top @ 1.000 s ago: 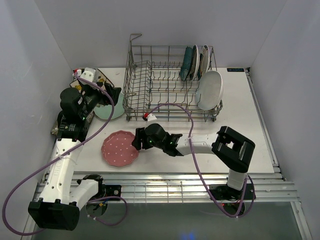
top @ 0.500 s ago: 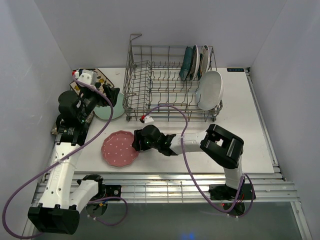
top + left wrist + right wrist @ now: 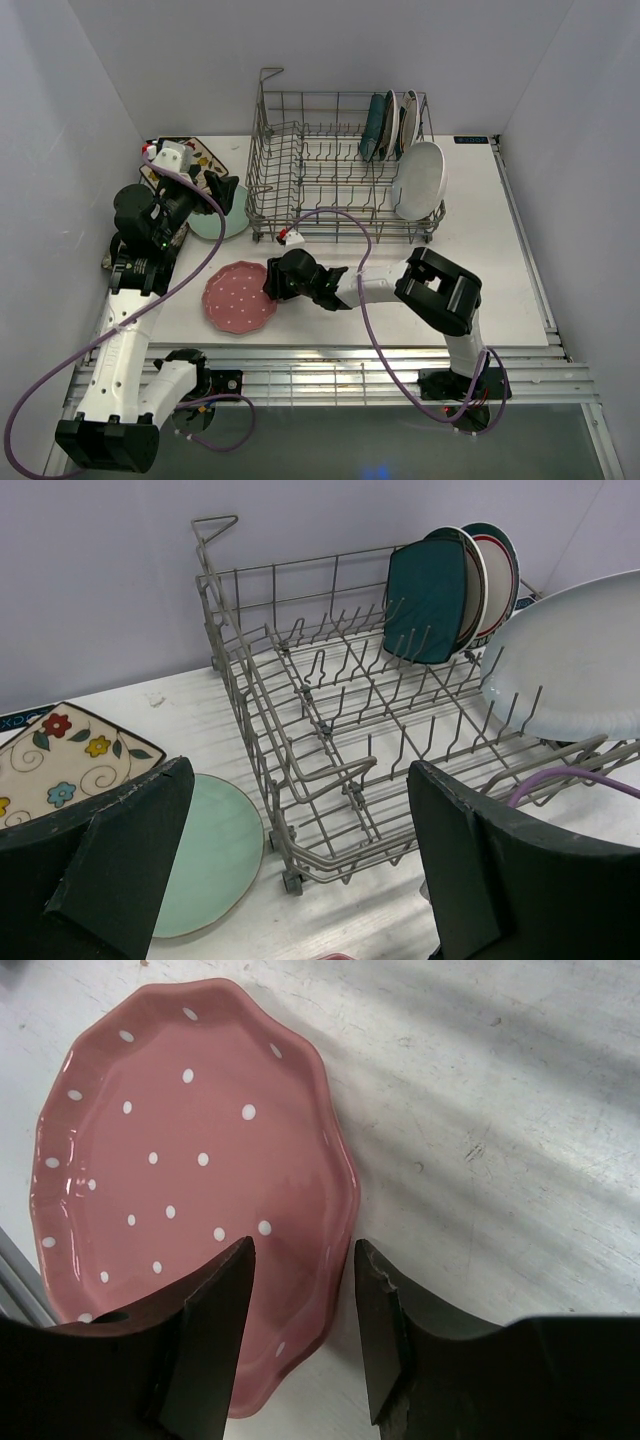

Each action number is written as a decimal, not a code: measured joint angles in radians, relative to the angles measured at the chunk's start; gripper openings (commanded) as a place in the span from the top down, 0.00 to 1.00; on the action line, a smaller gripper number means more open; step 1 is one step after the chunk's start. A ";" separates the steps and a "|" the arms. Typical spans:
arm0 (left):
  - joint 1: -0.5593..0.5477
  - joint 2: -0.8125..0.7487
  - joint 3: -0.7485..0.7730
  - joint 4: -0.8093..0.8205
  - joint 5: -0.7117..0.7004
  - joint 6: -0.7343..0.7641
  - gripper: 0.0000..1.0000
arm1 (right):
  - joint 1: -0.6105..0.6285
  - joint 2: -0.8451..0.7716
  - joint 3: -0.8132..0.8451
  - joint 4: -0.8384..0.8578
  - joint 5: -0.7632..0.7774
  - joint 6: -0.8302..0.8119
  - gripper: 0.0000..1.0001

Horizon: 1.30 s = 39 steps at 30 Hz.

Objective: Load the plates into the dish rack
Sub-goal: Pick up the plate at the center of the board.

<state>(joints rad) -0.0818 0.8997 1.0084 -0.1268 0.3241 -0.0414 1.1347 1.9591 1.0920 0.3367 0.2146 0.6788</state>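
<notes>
The pink plate (image 3: 238, 297) lies flat on the table (image 3: 490, 270), in front of the dish rack (image 3: 320, 160). The right gripper (image 3: 300, 1260) is released, its jaws astride the plate's right rim: one jaw above the plate, the other above bare table. The left gripper (image 3: 300, 870) is spread wide and empty, near the mint plate (image 3: 205, 850).

The left arm (image 3: 125, 320) rises from its base at the near edge and bends at the elbow. The left gripper (image 3: 222, 192) is held high and points to the right, its fingers (image 3: 120, 870) spread wide. The right arm (image 3: 380, 290) folds at the elbow and reaches low to the left (the forearm lies almost flat), and the right gripper (image 3: 270, 283) has its jaws parted by a smaller gap.
</notes>
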 measured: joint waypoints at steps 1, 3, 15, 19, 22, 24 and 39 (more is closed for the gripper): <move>0.000 -0.002 0.000 0.000 0.000 0.000 0.02 | 0.000 0.005 0.000 0.000 0.000 0.000 0.50; 0.000 -0.006 0.000 0.000 0.001 0.000 0.02 | 0.000 0.013 0.000 0.000 0.000 0.000 0.50; 0.000 -0.010 -0.002 0.000 0.001 0.000 0.02 | 0.000 0.038 0.025 -0.008 0.006 -0.002 0.63; 0.000 -0.010 -0.002 0.000 0.001 0.001 0.02 | 0.000 0.046 0.039 -0.023 0.018 -0.004 0.69; 0.000 -0.010 -0.002 0.000 0.001 0.001 0.02 | 0.000 0.047 0.044 -0.035 0.025 -0.004 0.74; 0.000 -0.010 -0.002 0.000 0.001 0.001 0.02 | 0.000 0.047 0.047 -0.043 0.029 -0.004 0.78; 0.000 -0.011 -0.002 0.000 0.005 0.001 0.02 | 0.013 0.035 0.051 -0.075 0.088 0.002 0.92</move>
<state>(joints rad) -0.0818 0.8890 1.0069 -0.1265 0.3290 -0.0406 1.1477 1.9938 1.1427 0.2615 0.3027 0.6811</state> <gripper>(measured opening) 0.979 0.114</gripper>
